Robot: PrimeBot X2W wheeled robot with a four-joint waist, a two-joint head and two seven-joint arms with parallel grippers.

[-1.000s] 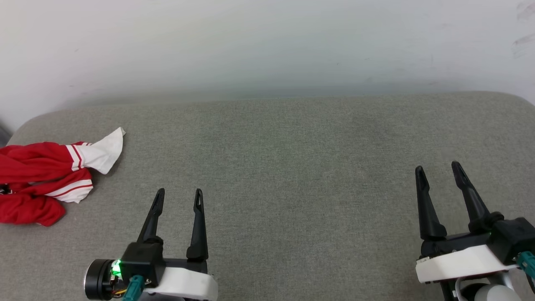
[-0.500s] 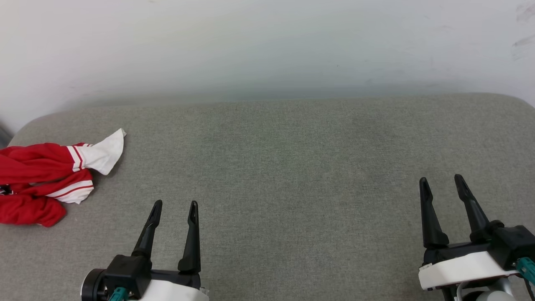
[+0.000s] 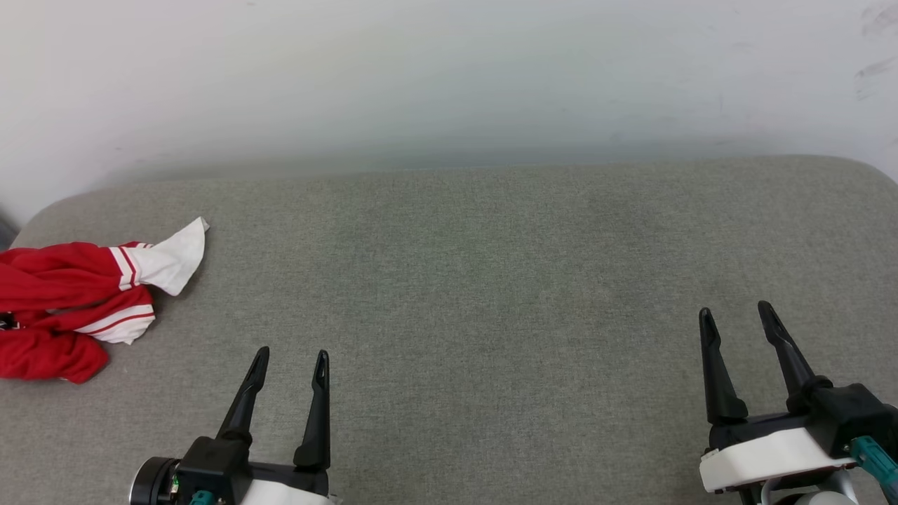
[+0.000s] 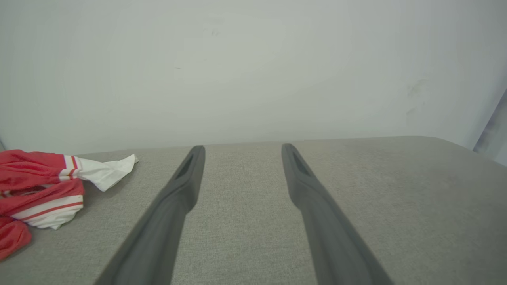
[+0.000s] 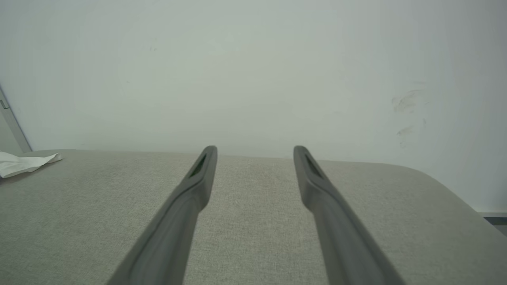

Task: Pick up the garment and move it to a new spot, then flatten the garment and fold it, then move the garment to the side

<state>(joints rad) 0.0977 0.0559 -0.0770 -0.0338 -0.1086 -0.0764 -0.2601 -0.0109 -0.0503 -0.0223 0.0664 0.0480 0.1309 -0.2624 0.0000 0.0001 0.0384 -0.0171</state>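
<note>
Pulled back toward the bottom edge: left tool (image 3: 292,352) and right tool (image 3: 734,308), both spread wide, empty. Crumpled red-and-white shirt (image 3: 59,280) at frame's far left, on desk (image 3: 463,280).

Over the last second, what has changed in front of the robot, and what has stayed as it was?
Both grippers drew back toward the robot: the left gripper and the right gripper sit lower in the head view. Both stayed open and empty. The garment stayed crumpled at the left end of the grey surface.
</note>
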